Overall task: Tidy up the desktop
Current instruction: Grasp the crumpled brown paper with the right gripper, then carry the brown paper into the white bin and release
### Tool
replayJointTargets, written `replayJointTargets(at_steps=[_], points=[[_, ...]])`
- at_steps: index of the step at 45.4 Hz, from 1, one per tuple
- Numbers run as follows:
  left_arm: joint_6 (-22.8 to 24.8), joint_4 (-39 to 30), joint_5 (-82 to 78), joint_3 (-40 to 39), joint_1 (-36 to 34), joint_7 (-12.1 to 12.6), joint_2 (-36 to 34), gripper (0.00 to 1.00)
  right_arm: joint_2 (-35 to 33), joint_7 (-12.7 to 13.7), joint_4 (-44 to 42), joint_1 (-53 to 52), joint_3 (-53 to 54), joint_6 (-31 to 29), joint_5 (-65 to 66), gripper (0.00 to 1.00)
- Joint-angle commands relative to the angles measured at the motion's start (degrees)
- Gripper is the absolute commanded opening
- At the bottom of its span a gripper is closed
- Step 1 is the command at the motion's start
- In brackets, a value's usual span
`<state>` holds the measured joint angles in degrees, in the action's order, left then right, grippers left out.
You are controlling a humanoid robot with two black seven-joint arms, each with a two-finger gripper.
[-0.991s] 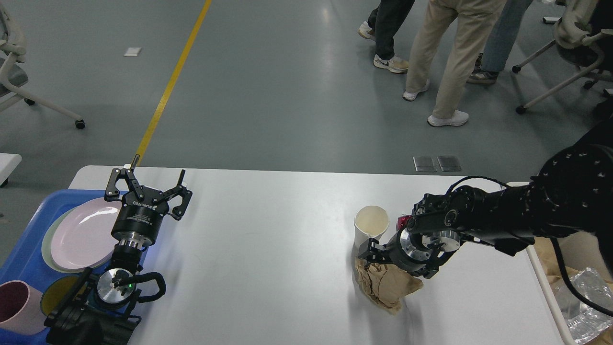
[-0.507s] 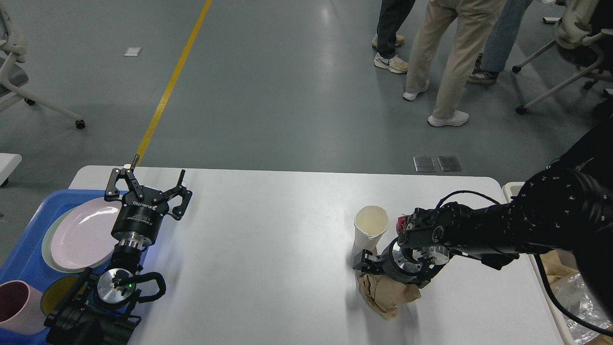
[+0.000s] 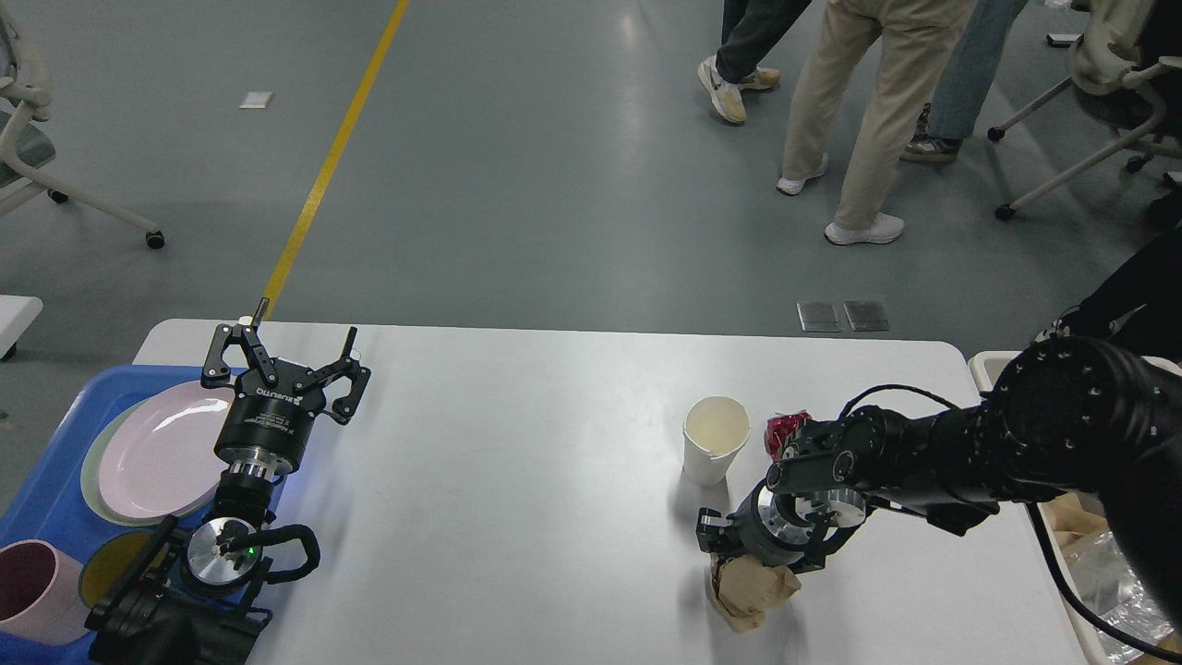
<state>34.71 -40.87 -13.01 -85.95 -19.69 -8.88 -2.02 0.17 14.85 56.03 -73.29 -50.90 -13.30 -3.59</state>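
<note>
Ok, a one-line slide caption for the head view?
Right gripper on crumpled brown paper beside white paper cup on white desktop; left gripper open.

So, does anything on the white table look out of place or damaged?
Yes. On the large white desktop, a crumpled brown paper bag lies under the right gripper, and a crinkled red wrapper sits beside the upright white paper cup. Both look like litter.

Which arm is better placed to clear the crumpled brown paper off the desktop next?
Right. Its pincer is down on the crumpled brown paper, beside the bin; the left pincer hovers open near the blue tray.
</note>
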Motion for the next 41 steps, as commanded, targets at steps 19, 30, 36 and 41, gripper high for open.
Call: replayJointTargets(at_steps=[19,30,36,41], points=[[0.0,0.0,0.0,0.0,0.0,0.1,0.0,0.97,-3.1,-0.3,2.1,-4.8,-0.6,-4.4,-0.4,0.00],[0.0,0.0,0.0,0.0,0.0,0.1,0.0,0.97,-11.1,0.1,16.4,-20.0,-4.6,-7.8,-0.7,0.00],[0.0,0.0,0.0,0.0,0.0,0.1,0.0,0.97,-14.8,-0.5,26.6,-33.3,-13.3,-8.2,-4.2,0.00],[0.0,0.0,0.0,0.0,0.0,0.1,0.0,0.97,-16.8,-2.5,32.6,-44.2,-19.1,-11.8,-6.5,0.00]])
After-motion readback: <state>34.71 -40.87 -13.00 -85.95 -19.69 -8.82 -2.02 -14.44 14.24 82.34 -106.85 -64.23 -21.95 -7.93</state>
